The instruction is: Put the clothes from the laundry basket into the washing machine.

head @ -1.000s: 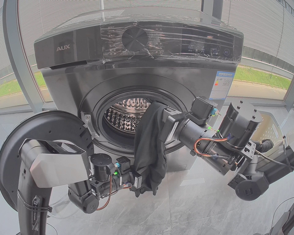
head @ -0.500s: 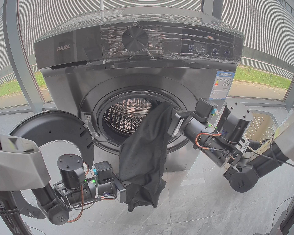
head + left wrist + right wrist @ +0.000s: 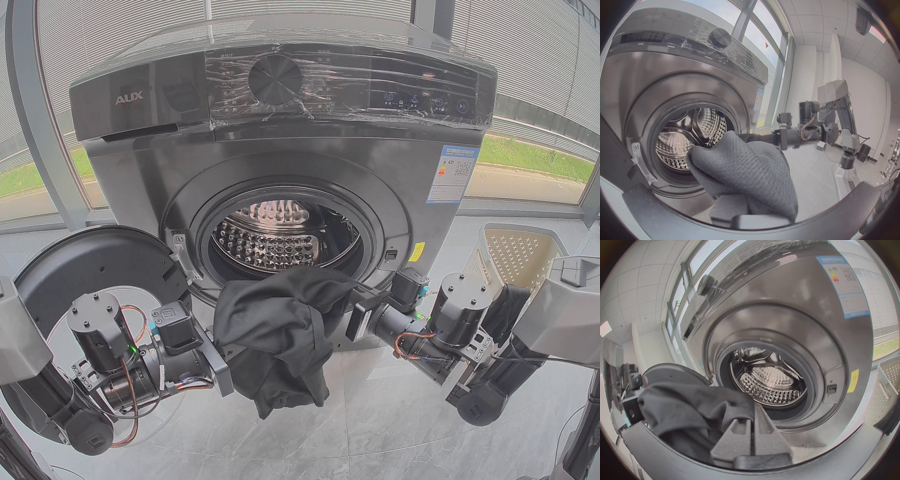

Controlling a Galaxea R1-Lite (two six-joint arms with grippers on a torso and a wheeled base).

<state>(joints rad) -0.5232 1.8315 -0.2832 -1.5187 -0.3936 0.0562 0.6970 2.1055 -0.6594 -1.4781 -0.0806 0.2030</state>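
Head view: my right tool (image 3: 347,299) has dropped away from the drum mouth and my left tool (image 3: 226,356) has risen. The black garment (image 3: 275,325) now sags between them, below the washing machine (image 3: 281,156) opening and not yet inside.

Left wrist view: cloth bunches over my left tool, which grips it.

Right wrist view: the fingers are pinched together on a fold, with the drum (image 3: 768,380) ahead.

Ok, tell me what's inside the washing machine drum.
Bare dimpled metal walls show inside the drum, no clothes visible. The black garment hanging in front covers its lower front edge.
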